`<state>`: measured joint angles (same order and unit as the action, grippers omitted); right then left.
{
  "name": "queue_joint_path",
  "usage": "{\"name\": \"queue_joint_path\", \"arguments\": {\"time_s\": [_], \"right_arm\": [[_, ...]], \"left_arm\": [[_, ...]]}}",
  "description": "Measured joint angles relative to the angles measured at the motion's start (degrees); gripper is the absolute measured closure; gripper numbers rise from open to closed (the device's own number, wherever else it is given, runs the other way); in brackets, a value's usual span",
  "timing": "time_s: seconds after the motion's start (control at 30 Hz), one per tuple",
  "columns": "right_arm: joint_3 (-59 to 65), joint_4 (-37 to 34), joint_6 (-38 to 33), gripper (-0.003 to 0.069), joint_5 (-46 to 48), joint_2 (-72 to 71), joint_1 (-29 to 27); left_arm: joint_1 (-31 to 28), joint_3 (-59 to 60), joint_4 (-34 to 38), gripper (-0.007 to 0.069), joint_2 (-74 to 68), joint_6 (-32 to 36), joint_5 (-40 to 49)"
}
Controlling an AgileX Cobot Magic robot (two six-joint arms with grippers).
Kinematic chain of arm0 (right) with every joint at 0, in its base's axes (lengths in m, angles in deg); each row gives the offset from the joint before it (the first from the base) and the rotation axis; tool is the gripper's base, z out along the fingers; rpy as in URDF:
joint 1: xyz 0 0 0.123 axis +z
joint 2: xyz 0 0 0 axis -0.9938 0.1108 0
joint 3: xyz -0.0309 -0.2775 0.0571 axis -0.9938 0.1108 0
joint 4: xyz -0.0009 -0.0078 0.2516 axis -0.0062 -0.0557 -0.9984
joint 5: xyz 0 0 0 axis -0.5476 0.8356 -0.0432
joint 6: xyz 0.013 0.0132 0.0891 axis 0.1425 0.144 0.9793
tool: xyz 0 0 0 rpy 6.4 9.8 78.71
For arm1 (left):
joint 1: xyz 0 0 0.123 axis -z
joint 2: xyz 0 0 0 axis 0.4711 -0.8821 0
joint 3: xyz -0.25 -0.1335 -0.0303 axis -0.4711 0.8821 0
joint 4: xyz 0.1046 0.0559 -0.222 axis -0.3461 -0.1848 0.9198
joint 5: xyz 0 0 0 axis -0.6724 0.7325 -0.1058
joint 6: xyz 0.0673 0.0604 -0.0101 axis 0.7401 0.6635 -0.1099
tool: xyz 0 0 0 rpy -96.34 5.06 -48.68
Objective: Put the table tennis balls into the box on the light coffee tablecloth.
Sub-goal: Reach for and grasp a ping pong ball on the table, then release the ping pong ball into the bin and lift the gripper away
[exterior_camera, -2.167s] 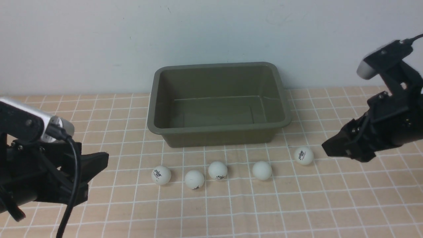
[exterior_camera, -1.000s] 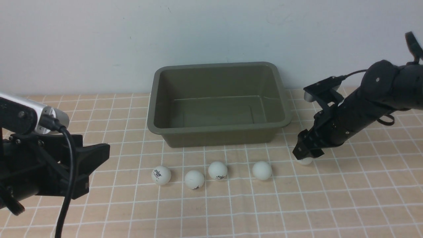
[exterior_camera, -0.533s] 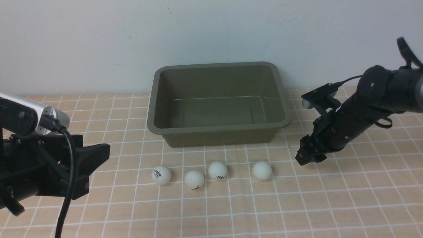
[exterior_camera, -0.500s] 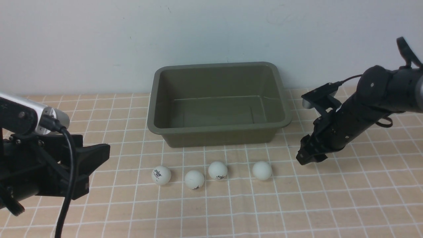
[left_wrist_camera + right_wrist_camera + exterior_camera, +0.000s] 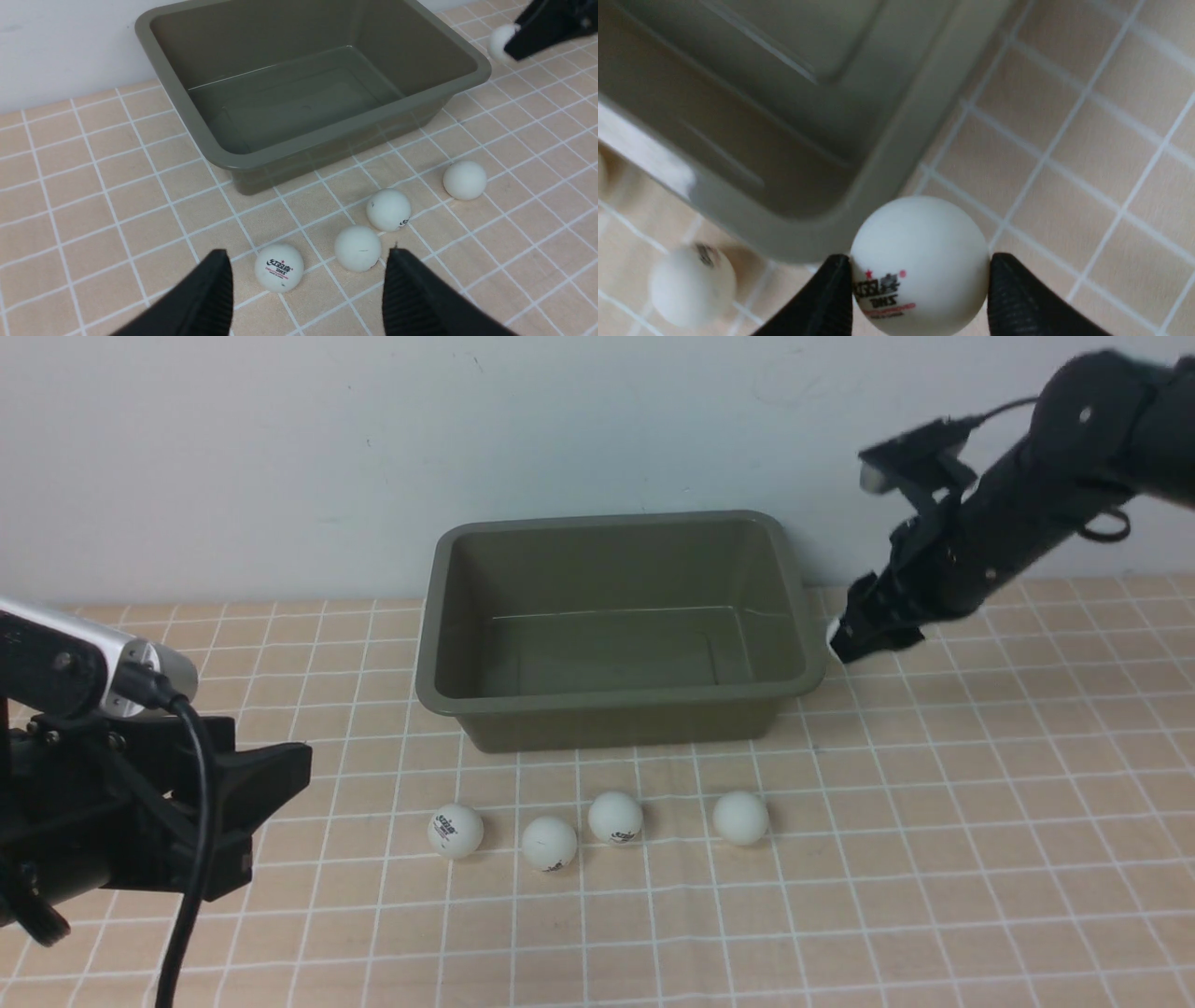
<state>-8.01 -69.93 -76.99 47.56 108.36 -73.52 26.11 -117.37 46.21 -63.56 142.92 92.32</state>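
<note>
Right wrist view: the right gripper (image 5: 920, 262) is seen clamped on 1 held ball (image 5: 920, 266), pinched across its widest part, its printed logo turned toward this camera; being a sphere, the ball has no long axis. It is carried clear of the light coffee tablecloth (image 5: 1069, 186), just outside a corner of the rim of the box (image 5: 878, 163), not yet over the opening.

Left wrist view: the fingers of the left gripper (image 5: 307, 280) are spread wide and hold nothing; 4 loose balls (image 5: 279, 267) (image 5: 358, 248) (image 5: 388, 209) (image 5: 465, 179) lie in a ragged row on the cloth, near the box's front wall and apart from it.

Front view: the box is shown empty, mouth upward, its long axis running left to right along the wall; the right gripper is placed beside its right rim.

Hazards, as judged: a release made here would drop the ball on the rim or the cloth, since the opening has not been reached; a release from too high could let so light a ball bounce out off the hard floor; a pinch on 2 small contact spots could let the ball squirt free if the fingers shift.
</note>
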Motion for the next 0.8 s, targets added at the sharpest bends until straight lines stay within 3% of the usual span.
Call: {"name": "queue_joint_path", "arguments": {"time_s": [0.3, 0.53, 0.8], "right_arm": [[-8.27, -19.51, -11.40, 0.0319, 2.90, 5.36, 0.00], [-8.27, -21.09, -15.00, 0.0316, 0.89, 9.39, 0.04], [-11.71, -24.48, -14.58, 0.0191, 1.43, 9.19, 0.04]], "left_arm": [[0.00, 0.00, 0.00, 0.0263, 0.00, 0.00, 0.00], [0.00, 0.00, 0.00, 0.0263, 0.00, 0.00, 0.19], [0.00, 0.00, 0.00, 0.0263, 0.00, 0.00, 0.38]]}}
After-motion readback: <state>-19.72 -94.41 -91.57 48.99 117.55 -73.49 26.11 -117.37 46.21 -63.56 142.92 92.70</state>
